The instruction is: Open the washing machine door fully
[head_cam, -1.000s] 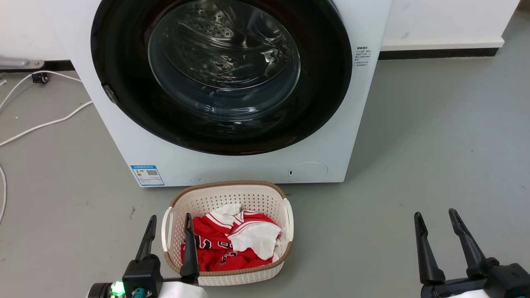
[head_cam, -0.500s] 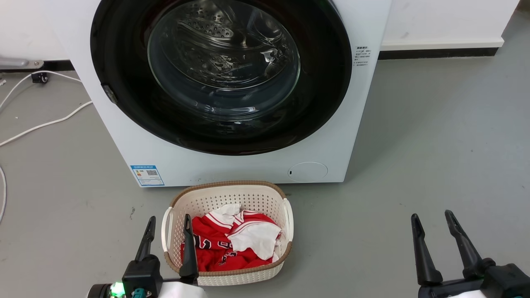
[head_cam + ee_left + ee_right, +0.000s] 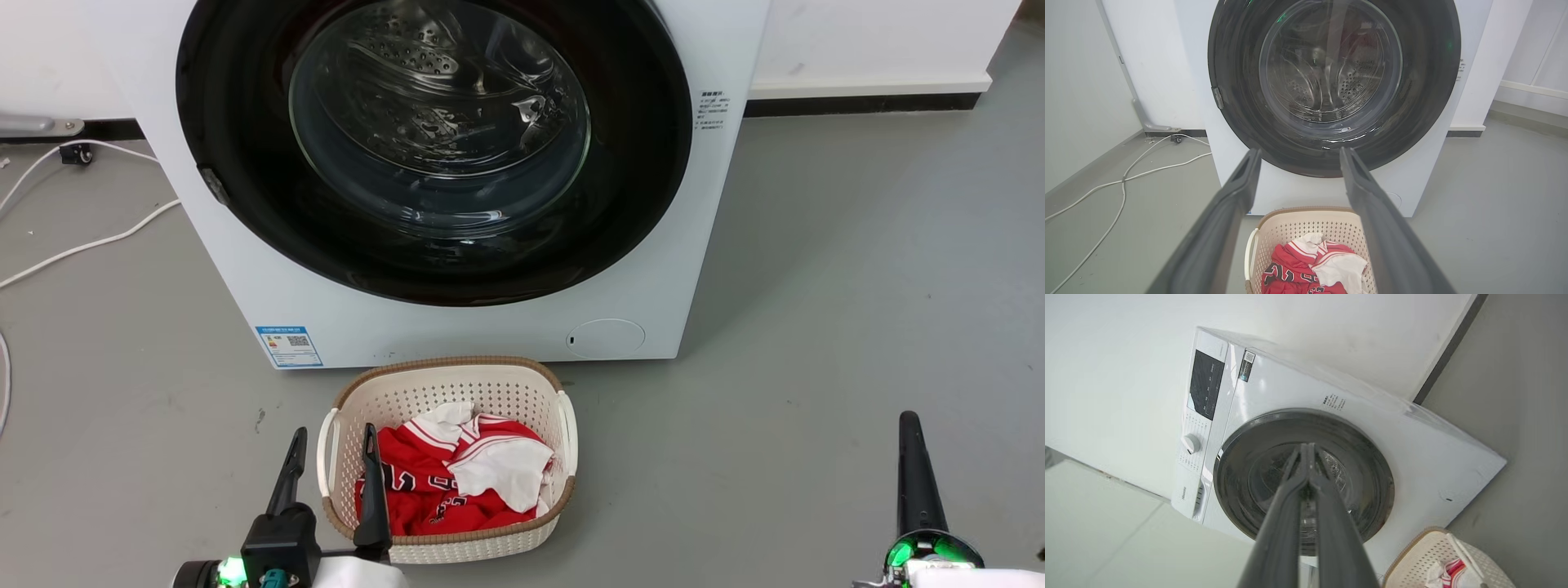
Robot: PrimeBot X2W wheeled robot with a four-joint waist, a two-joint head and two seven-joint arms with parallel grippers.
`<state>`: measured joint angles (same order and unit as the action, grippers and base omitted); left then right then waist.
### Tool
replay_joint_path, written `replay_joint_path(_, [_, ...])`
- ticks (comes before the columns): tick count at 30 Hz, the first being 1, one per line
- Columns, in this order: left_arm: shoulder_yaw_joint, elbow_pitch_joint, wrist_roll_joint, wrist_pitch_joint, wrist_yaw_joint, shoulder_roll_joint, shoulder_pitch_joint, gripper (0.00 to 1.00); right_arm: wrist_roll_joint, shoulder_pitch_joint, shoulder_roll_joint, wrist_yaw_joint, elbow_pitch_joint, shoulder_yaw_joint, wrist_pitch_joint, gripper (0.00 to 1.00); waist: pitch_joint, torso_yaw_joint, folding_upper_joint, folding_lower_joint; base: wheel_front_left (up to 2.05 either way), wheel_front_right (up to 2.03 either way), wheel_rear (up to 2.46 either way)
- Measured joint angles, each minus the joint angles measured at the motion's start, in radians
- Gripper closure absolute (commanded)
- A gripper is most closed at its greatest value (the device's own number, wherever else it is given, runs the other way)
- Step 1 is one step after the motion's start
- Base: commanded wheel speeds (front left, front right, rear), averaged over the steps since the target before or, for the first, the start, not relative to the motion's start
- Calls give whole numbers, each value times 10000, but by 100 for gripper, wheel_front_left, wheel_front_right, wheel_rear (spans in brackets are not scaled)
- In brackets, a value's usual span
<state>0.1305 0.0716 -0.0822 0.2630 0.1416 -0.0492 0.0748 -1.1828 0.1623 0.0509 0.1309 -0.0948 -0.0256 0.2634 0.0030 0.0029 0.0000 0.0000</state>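
right claw [image 3: 1306, 446] has clenched since a second ago; left claw [image 3: 335, 428] stays spread; washing machine door [image 3: 637, 163] shut

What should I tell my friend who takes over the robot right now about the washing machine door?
Left gripper: open, empty, low by the laundry basket.
Right gripper: fingers shut on nothing, pointing toward the door, well short of it.
Washing machine door: closed flat against the washing machine.
Done: nothing yet.
Left: reach the door, pull it open, swing it fully.
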Motion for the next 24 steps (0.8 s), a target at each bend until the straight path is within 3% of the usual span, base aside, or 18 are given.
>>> replay_joint_path(5, [-33,0,-2,0,-4,-4,16,0,-3120,-46,0,0,-81,-437,0,100,31,-19,0,0,0,0,0])
replay_joint_path(9, [-27,0,-6,0,-8,-2,22,0,-4778,-40,-21,0,-449,-878,-284,100,71,-13,0,0,0,0,0])
replay_joint_path(19, [-31,-4,8,0,-13,-4,22,0,-5223,113,600,0,-1172,-499,-2945,100,190,-18,0,0,0,0,0])
replay_joint_path(24, [-36,-8,48,0,-25,-4,18,0,-5221,270,504,0,-1241,-173,-3507,100,258,17,0,0,0,0,0])
